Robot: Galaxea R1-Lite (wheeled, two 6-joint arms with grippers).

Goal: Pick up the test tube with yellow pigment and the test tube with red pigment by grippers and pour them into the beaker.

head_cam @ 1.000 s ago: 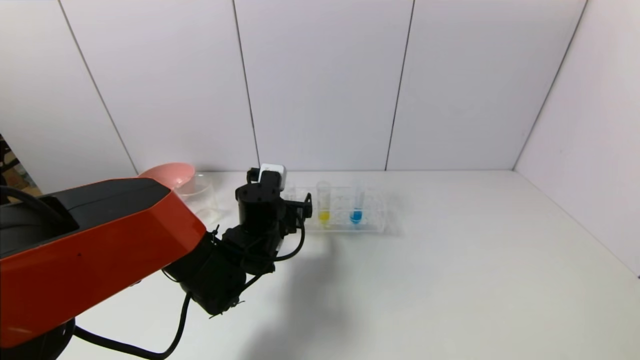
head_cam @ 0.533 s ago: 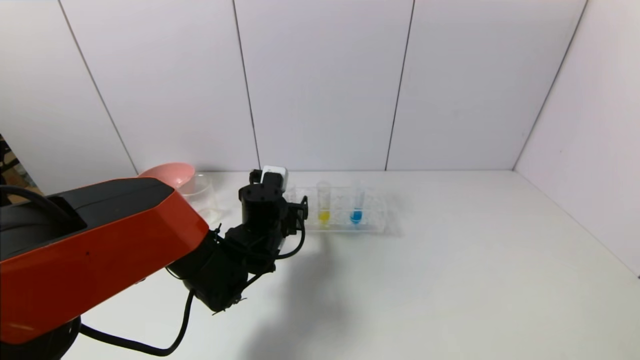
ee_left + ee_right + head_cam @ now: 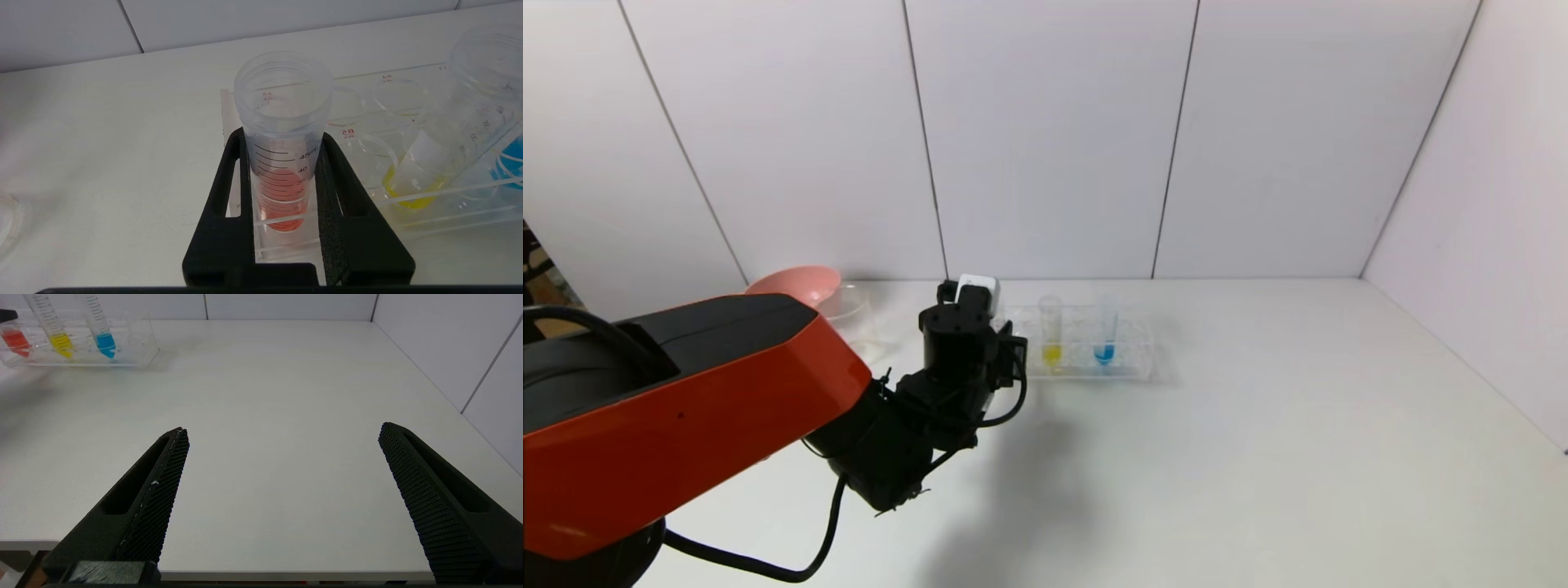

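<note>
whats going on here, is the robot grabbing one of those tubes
Yes. The left gripper has shut on the test tube with red pigment, which stands upright in the clear rack. The test tube with yellow pigment and a blue tube sit in the rack too. The beaker waits beside a pink bowl. The right gripper is open, away from the rack.

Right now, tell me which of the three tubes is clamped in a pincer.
The red tube: the left pincer is shut on it at the rack's end. The yellow tube and blue tube stand free beside it.
</note>
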